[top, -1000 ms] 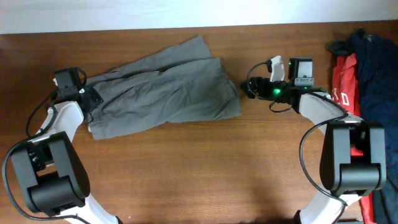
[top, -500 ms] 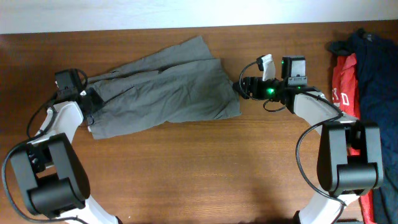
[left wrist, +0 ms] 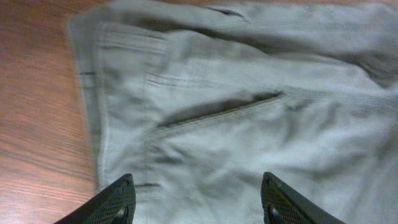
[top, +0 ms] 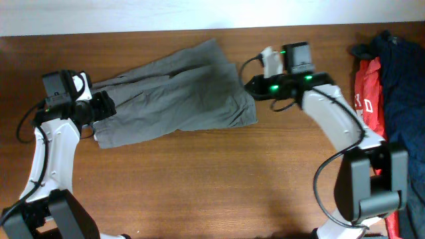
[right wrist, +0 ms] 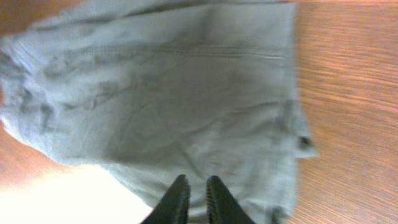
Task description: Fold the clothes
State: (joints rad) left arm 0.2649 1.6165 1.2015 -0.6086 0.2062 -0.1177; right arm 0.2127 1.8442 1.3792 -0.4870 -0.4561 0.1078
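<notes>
My left gripper (left wrist: 198,194) hangs part open over the pocket (left wrist: 217,107) end of the shorts (top: 172,93), which lie flat but rumpled at eleven o'clock on the table (top: 212,179). My right gripper (right wrist: 197,190) is nearly shut and empty in the air above their edge at the three o'clock end. They look light, soft and floppy, so I judge hems and corners the places to pinch, lifting both ends together. No label shows on them, and far off at three o'clock the white letters on the red garment (top: 364,93) are too cut off to read.
</notes>
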